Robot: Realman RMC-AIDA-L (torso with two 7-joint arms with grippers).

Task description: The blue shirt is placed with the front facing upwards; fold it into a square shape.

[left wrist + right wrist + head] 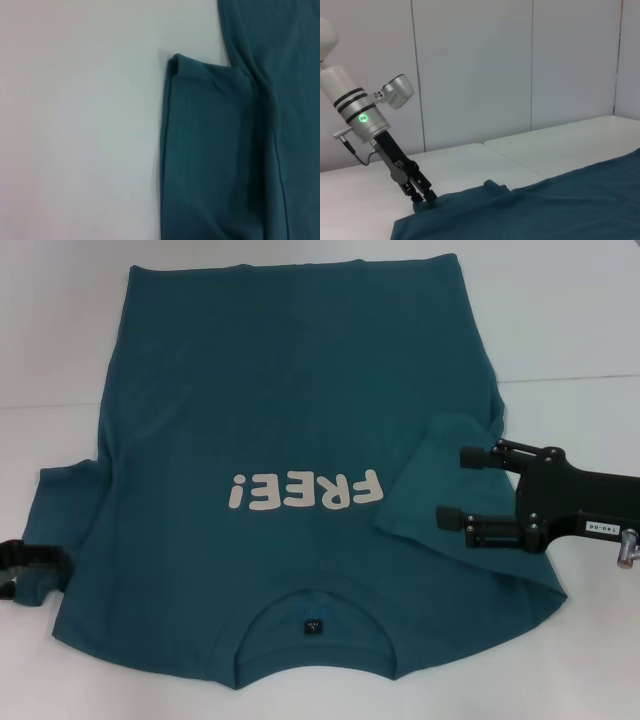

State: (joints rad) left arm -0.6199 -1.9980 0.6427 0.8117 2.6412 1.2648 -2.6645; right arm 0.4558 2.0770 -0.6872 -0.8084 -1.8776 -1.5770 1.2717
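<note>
The blue shirt (270,420) lies spread front-up on the white table, with its collar and dark neck label (314,624) toward me and the white "FREE!" lettering (305,491) upside down. Its right sleeve (430,480) is folded inward onto the body. My right gripper (457,485) hovers open well above that folded sleeve, holding nothing. My left gripper (30,560) is at the outer edge of the left sleeve (60,510). The right wrist view shows the left gripper (422,196) tipped down onto the cloth's edge. The left wrist view shows the left sleeve (210,150) beside the shirt's body, and bare table.
The white table (580,330) extends around the shirt, with a seam line running across it at the back. In the right wrist view, pale wall panels (520,65) stand behind the table.
</note>
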